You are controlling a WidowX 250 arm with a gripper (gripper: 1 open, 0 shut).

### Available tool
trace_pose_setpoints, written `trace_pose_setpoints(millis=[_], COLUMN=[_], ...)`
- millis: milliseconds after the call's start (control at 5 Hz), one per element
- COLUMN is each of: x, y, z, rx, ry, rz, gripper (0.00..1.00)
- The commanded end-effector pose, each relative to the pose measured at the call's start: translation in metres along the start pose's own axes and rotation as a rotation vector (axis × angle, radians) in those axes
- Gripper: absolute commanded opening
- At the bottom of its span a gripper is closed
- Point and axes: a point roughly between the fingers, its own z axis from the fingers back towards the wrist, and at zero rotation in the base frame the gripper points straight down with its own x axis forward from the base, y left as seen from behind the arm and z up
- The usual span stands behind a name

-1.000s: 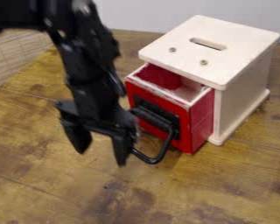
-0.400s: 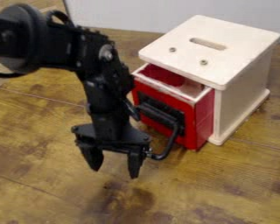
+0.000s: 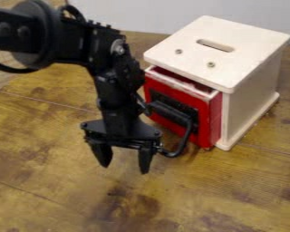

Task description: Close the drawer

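Wooden tabletop [image 3: 51, 168], drawer [image 3: 198, 116] beside gripper [image 3: 124, 161]

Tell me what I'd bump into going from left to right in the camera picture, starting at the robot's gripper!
The gripper, then the red drawer, then the cream wooden box.

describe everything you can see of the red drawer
The drawer is bright red and box-shaped, glossy like painted wood, with a black plate on its front and a black loop handle standing out from it. It sits upright in the cream casing, slightly open, its front poking out beyond the top panel. The arm partly hides its left edge; whether they touch is unclear.
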Motion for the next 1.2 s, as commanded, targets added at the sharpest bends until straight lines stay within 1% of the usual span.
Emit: trace_pose_setpoints(millis=[0, 200, 400, 600, 800, 1000], x=[0.024, 0.034, 0.036, 0.035, 0.034, 0.035], y=[-0.003, 0.007, 0.009, 0.01, 0.009, 0.017], z=[0.022, 0.023, 0.021, 0.02, 0.017, 0.017], rx=[-0.028, -0.02, -0.006, 0.016, 0.029, 0.038], ry=[-0.085, -0.09, -0.093, -0.097, -0.101, -0.105], rz=[0.087, 0.189, 0.264, 0.312, 0.318, 0.324], gripper=[1.0, 1.0, 1.0, 1.0, 1.0, 1.0])
